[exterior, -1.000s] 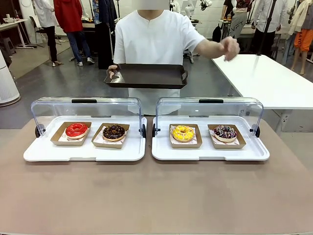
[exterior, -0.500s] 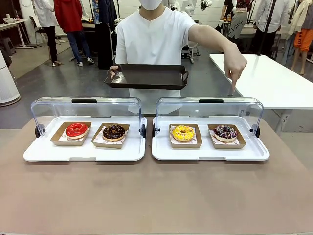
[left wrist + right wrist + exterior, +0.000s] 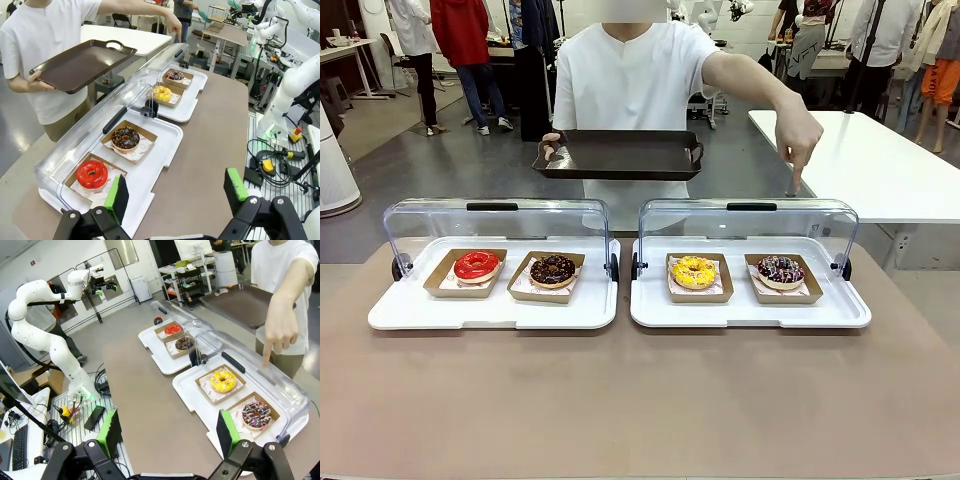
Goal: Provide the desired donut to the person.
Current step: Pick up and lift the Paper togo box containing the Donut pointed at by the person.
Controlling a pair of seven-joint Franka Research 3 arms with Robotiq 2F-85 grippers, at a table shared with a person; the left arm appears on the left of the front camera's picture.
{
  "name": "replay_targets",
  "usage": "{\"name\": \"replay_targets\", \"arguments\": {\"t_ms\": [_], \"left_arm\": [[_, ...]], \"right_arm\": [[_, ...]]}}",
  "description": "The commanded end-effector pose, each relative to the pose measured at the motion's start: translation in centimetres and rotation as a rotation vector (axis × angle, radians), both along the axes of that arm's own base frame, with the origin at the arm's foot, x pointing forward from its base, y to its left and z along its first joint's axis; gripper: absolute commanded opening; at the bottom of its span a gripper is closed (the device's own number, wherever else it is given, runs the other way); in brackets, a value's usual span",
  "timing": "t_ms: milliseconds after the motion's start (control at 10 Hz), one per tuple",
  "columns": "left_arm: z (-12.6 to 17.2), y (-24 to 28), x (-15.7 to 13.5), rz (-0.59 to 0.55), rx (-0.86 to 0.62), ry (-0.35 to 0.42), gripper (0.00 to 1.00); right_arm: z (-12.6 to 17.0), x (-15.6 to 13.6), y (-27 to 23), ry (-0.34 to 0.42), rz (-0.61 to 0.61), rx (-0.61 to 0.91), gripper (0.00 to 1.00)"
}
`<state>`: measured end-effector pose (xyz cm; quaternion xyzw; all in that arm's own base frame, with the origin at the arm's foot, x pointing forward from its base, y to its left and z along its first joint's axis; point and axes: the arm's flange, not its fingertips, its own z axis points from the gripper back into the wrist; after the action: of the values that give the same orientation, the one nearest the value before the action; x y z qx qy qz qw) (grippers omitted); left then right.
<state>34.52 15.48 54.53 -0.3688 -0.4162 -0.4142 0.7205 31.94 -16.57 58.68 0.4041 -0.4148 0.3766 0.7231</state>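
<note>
Across the brown table (image 3: pixel 640 400), the person (image 3: pixel 635 80) in a white short-sleeved shirt, one hand (image 3: pixel 551 148) gripping a dark rectangular tray (image 3: pixel 620 155) held level in front of the body, the other hand (image 3: pixel 800 132) stretched out, index finger (image 3: pixel 796 175) pointing straight down, tip just above the raised clear lid (image 3: pixel 748 218) of the right-hand white display case (image 3: pixel 750 318). Below and in front of that fingertip, in the case's outer cardboard boat (image 3: pixel 782 292): the sprinkled chocolate donut (image 3: pixel 780 270), untouched, beside the yellow-iced donut (image 3: pixel 694 271) in a boat of its own. In the left-hand display case (image 3: pixel 490 318), lid swung back the same way: a red-glazed donut (image 3: pixel 477 265) and a chocolate-glazed donut (image 3: pixel 553 268), each in a cardboard boat. Left gripper (image 3: pixel 176 192) held back and high, well away from the left-hand display case and the red-glazed donut, jaws spread wide with nothing between the green pads (image 3: pixel 117 197). Right gripper (image 3: pixel 167 435) equally released and empty, hanging above bare tabletop by the right-hand white display case, the sprinkled chocolate donut nearest of the four, clearly apart from it.
</note>
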Motion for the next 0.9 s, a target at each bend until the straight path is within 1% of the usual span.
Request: {"name": "replay_targets", "arguments": {"t_ms": [0, 200, 300, 500, 600, 700, 800], "left_arm": [[0.1, 0.1, 0.0, 0.000, -0.002, -0.003, 1.00], [0.1, 0.1, 0.0, 0.000, -0.002, -0.003, 1.00], [0.1, 0.1, 0.0, 0.000, -0.002, -0.003, 1.00], [0.1, 0.1, 0.0, 0.000, -0.002, -0.003, 1.00], [0.1, 0.1, 0.0, 0.000, -0.002, -0.003, 1.00], [0.1, 0.1, 0.0, 0.000, -0.002, -0.003, 1.00], [0.1, 0.1, 0.0, 0.000, -0.002, -0.003, 1.00]], "right_arm": [[0.0, 0.0, 0.0, 0.000, 0.003, 0.007, 1.00], [0.0, 0.0, 0.0, 0.000, 0.000, 0.000, 1.00], [1.3, 0.9, 2.0, 0.013, 0.085, -0.095, 1.00], [4.3, 4.4, 6.8, 0.092, 0.220, -0.275, 1.00], [5.2, 6.4, 9.4, 0.159, 0.286, -0.324, 1.00], [5.2, 8.1, 12.4, 0.209, 0.363, -0.436, 1.00], [4.7, 9.1, 15.3, 0.222, 0.426, -0.550, 1.00]]}}
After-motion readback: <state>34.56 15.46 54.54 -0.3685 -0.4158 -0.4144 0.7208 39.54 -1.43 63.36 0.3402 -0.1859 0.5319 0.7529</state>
